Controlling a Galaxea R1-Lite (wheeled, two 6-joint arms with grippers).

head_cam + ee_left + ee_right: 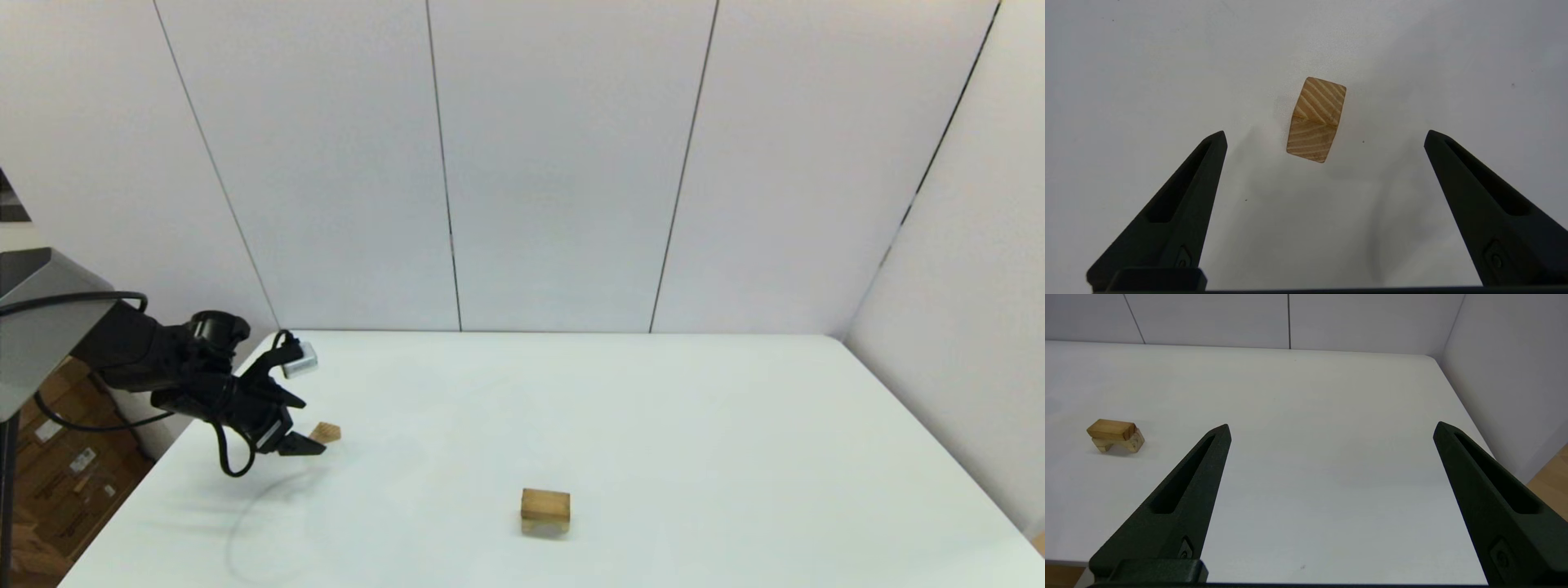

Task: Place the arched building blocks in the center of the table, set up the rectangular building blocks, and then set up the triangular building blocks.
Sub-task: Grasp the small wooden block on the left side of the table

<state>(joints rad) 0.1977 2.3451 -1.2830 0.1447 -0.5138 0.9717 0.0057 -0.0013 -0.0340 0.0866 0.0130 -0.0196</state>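
Plainly, the triangular building block (1316, 119) shows striped grain, ridge up.

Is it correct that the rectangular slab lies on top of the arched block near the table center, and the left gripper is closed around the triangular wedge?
Not quite. The left gripper is open: in the left wrist view its fingers stand wide apart, with the triangular wedge lying untouched on the table ahead. The rest holds: the rectangular slab rests on the arched block.
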